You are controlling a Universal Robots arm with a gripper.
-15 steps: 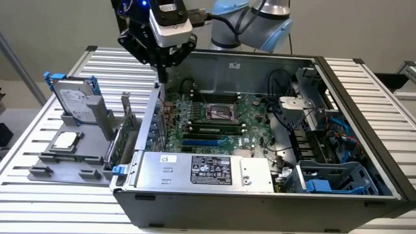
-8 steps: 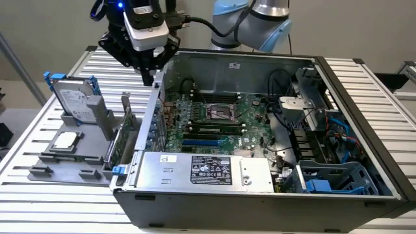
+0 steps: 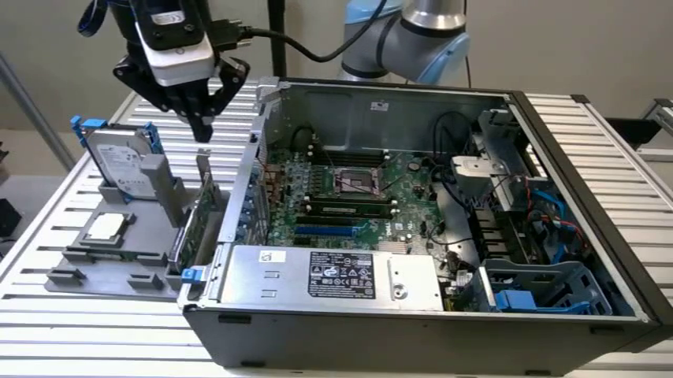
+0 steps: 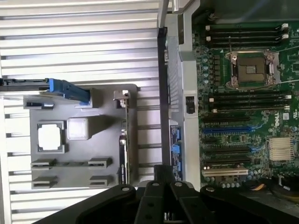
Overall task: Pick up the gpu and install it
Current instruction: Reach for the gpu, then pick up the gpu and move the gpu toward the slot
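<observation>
Gpu (image 3: pixel 198 224) location: on edge in the grey holder (image 3: pixel 116 264) on the surface (image 3: pixel 63 323), just beside the computer case (image 3: pixel 421 339), on the exterior view's left. Runs lengthwise along the case wall, with the silver bracket (image 3: pixel 202 169) upright at the far end. Lies below the claw (image 3: pixel 200 130), apart from its tips. Claw status: pressed together, pinching nothing, pointing down. Judged decisive: thin top edge to the left of the tips.

Counter (image 3: pixel 594 150): pale ribbed metal slats laid side by side. Wall (image 3: pixel 42 39) behind: plain beige, unmarked. Black upright pole (image 3: pixel 277 35) at the rear. Grey slanted strut (image 3: pixel 24 98) at the exterior view's left. Light even, shadows soft.
</observation>
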